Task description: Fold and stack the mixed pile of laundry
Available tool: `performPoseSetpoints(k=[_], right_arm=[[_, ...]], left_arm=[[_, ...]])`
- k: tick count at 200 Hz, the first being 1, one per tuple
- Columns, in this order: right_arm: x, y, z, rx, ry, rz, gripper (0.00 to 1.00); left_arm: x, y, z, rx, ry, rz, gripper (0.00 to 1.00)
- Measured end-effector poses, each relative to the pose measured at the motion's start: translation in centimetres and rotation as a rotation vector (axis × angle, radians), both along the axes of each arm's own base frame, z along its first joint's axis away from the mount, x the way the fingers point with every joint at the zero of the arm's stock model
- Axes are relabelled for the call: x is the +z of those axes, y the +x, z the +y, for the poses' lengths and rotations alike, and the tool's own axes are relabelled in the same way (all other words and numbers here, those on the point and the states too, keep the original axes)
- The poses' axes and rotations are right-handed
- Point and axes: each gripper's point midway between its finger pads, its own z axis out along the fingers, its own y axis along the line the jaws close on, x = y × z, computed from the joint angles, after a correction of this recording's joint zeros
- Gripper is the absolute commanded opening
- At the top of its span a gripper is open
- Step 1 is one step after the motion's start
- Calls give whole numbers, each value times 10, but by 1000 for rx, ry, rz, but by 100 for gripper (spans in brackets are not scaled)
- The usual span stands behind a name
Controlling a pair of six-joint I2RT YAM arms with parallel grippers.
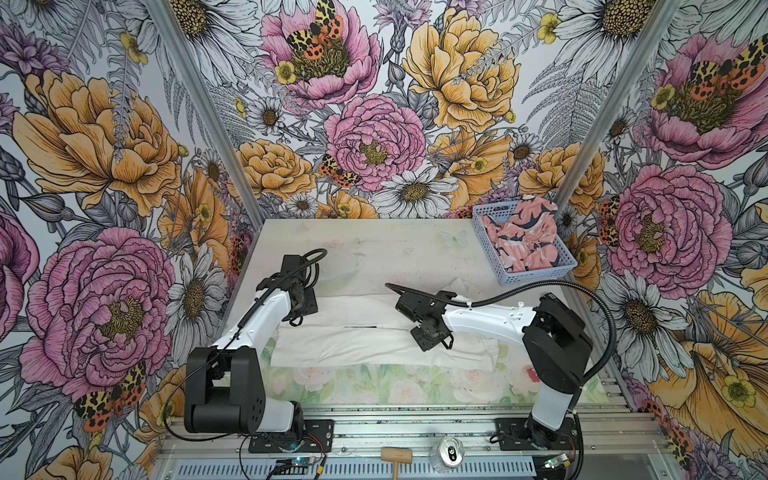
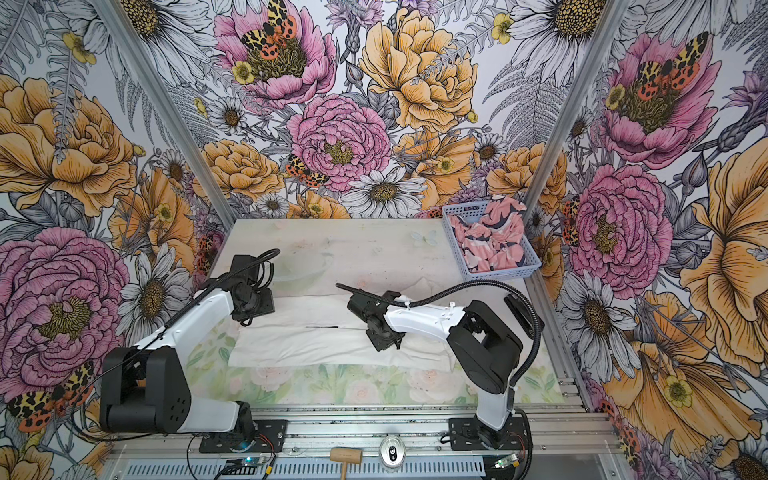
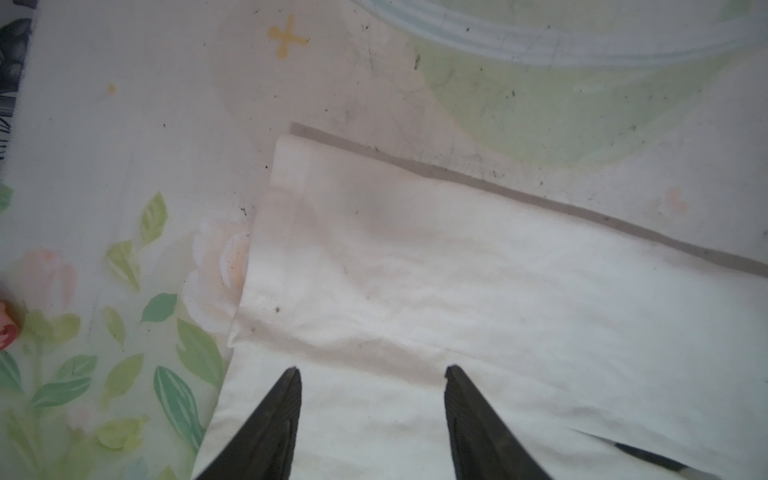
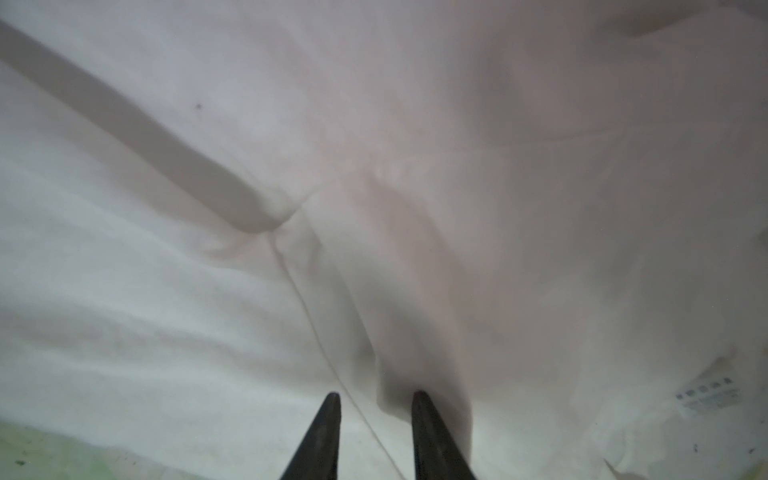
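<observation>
Nearby, item by item. Basket (image 1: 536,276): light blue perforated plastic, rectangular, at the far right corner of the table (image 1: 374,245), well apart from both arms. Wooden mallet (image 1: 396,456) and silver can (image 1: 451,453): on the front rail, off the work surface. Walls (image 1: 374,137): bold floral print on three sides. Table: pale, faded flower-and-leaf pattern, scuffed with dark specks.

Pink garment (image 1: 521,241): soft cloth, navy and white shapes, crumpled in the basket and heaped above its rim.

White pair of trousers: plain, thin cloth, laid flat as a long folded band across the near middle of the table, between the arms; its left end is straight-edged, its right end rumpled under the right arm. A printed care label (image 4: 706,395) shows in the right wrist view.

Left gripper (image 3: 372,370): jaws wide apart, nothing between them, over the trousers' left end.

Right gripper (image 4: 376,395): jaws narrow, a small gap showing, tips close down on the trousers beside a raised crease; no cloth seen between them.
</observation>
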Motion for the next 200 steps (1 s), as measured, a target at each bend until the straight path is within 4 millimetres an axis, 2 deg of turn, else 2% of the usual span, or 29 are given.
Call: performPoseSetpoints(k=[30,96,123,144,200], right_arm=[[-5,2,-2,1,-22,-6,29],[-7,9,-7,-15,-30,-14,16],[-7,11,-7,-16,-28,-22,10],[-7,12,-6,-10,-28,-26,0],[-5,4,-3,-6,16,2,0]], left_arm=[[0,0,0,0,0,0,57],[-2,-3,0,0,0,4,57],[1,-3,0,1,0,-5,57],[1,-3,1,4,0,-6,57],[4,-5,3,10,0,-13,57]])
